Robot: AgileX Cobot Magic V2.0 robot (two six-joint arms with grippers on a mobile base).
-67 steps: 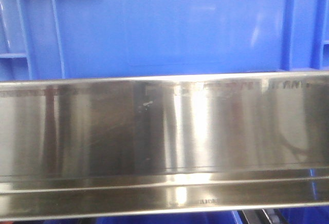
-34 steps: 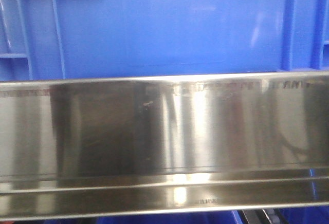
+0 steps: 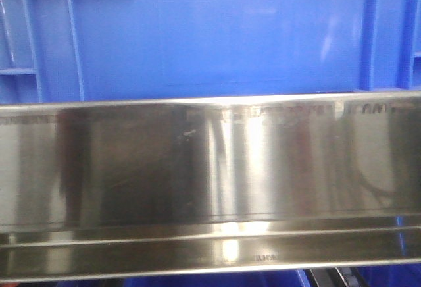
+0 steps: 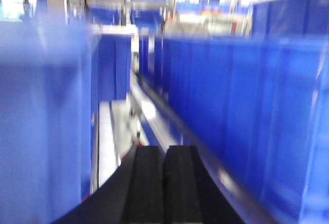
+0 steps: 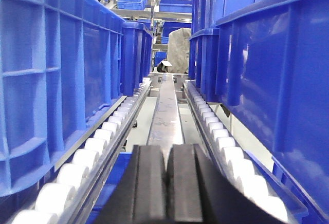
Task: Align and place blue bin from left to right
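Note:
The blue bin (image 3: 217, 30) fills the upper half of the front view with its smooth side wall, ribs showing near both ends. Neither gripper shows in that view. In the blurred left wrist view my left gripper (image 4: 164, 149) is shut with nothing between its fingers, and a long blue bin wall (image 4: 247, 116) runs close on its right. My right gripper (image 5: 167, 148) is also shut and holds nothing. It sits low between two rows of blue bins (image 5: 56, 64), pointing along a steel strip (image 5: 167, 106).
A shiny stainless steel rail (image 3: 210, 182) crosses the front view just below the bin. White roller tracks (image 5: 97, 144) run under the bins on both sides of the right gripper. Another blue wall (image 4: 41, 121) stands close on the left gripper's left. More blue bins sit on far shelves (image 5: 131, 2).
The bin's wall stays where it was in the front view. Only the dark and bright reflections on the steel rail shift sideways.

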